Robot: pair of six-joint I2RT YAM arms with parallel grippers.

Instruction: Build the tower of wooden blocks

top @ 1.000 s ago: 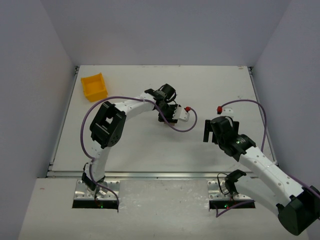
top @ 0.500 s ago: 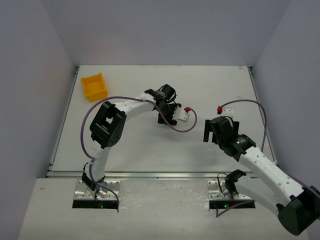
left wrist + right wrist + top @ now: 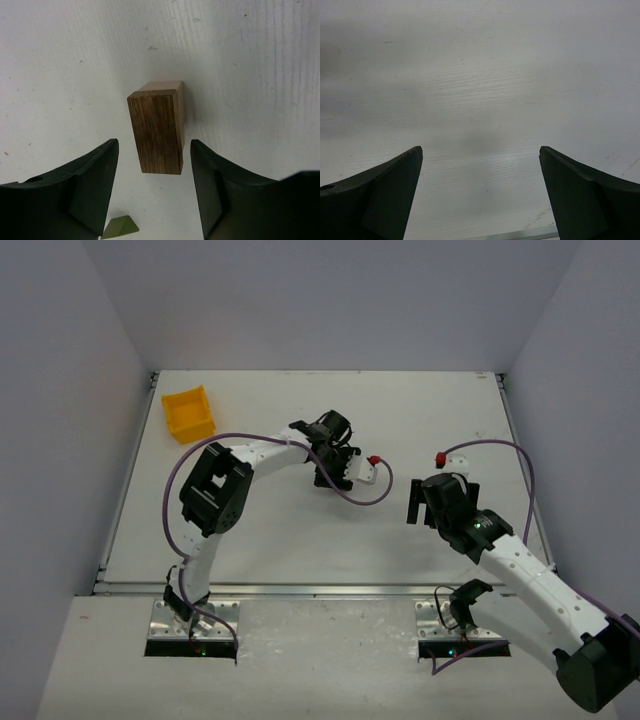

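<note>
I saw a scuffed white table [image 3: 260, 530] inside grey walls [image 3: 330, 300], bin [image 3: 188, 413] far left. Mid-table, my left gripper [image 3: 154, 150] stood open around an upright block [image 3: 156, 127], not touching it. The right gripper [image 3: 480, 149] gaped above the table, near right.

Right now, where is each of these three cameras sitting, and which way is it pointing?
Top external: fixed above and behind the arms, looking down on the table; both arms, left gripper and right gripper show.
Left wrist: on the left wrist, looking down past its two fingers at a wood block standing between them.
Right wrist: on the right wrist, looking down between its spread fingers at the table.
Shared: top and left wrist both show the left gripper.
</note>
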